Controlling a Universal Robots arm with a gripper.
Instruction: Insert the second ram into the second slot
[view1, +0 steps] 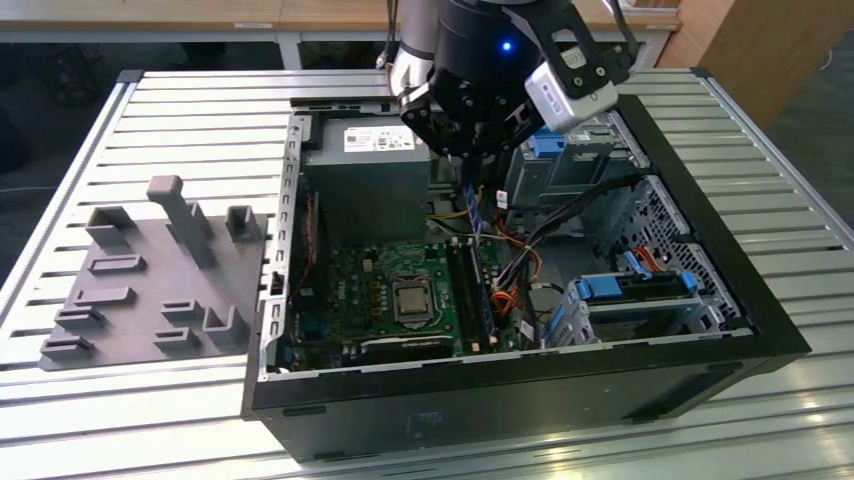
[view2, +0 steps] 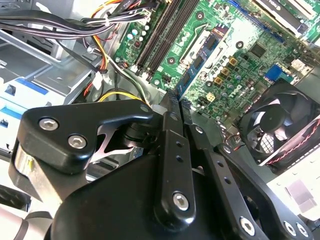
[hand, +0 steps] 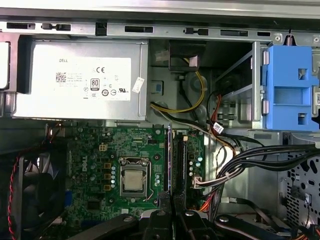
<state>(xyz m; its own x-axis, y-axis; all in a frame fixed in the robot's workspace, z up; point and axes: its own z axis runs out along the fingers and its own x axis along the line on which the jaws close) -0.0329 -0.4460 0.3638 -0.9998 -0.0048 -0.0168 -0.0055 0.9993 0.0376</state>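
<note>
Alignment is what counts here, I judge. In the exterior view the gripper (view1: 467, 165) hangs over the motherboard (view1: 400, 290) inside the open computer case (view1: 534, 400), above the memory slots (view1: 467, 290). In the second wrist view its fingers (view2: 170, 150) are clamped on the second ram (view2: 187, 80), held on edge. The strip wants to be upright, parallel to its slot and pressed evenly. In the first wrist view its blue edge lies along the slots beside the processor socket (hand: 132, 180); whether it touches them I cannot tell. The power supply (hand: 75, 105) bears a white label (hand: 92, 80) with print, a code square and certification marks.
</note>
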